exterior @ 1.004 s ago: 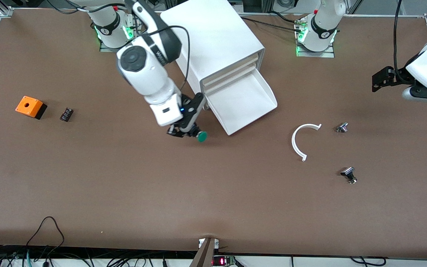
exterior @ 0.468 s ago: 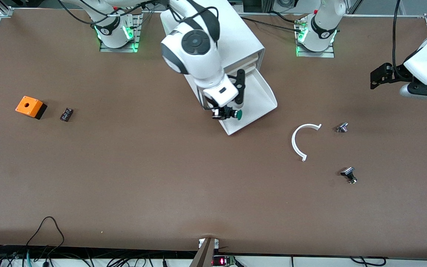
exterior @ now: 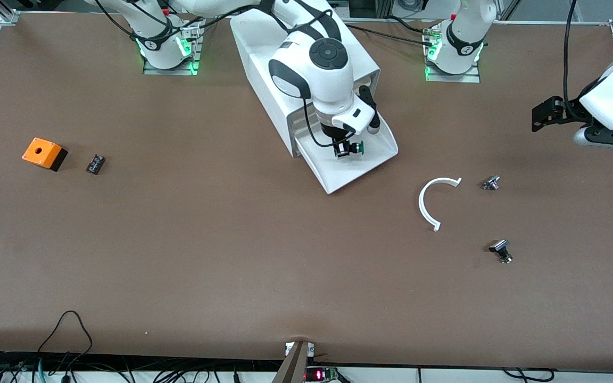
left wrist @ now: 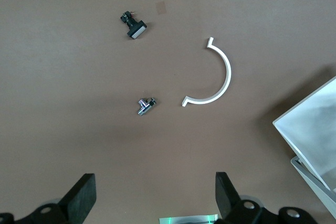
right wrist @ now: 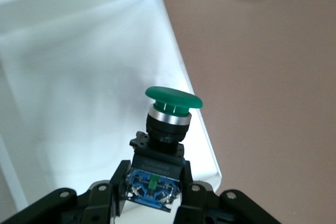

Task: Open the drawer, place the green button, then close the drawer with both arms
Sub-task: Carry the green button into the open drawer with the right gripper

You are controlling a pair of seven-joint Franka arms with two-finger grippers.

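The button (right wrist: 165, 124) has a green cap, a silver ring, a black neck and a blue-black body. The drawer (exterior: 370, 162) is plain white, like the cabinet (exterior: 306, 48). The table (exterior: 232, 255) is brown. A box (exterior: 40, 151) is orange on black. The curved strip (exterior: 428, 205) is white; the arms (exterior: 333, 80) are white with black bands.

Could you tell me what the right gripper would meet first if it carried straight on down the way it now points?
Most likely the floor of the open shallow white drawer tray. The right gripper, shut on the green-capped push button, hangs over it, pointing roughly downward; the height above it is unclear.
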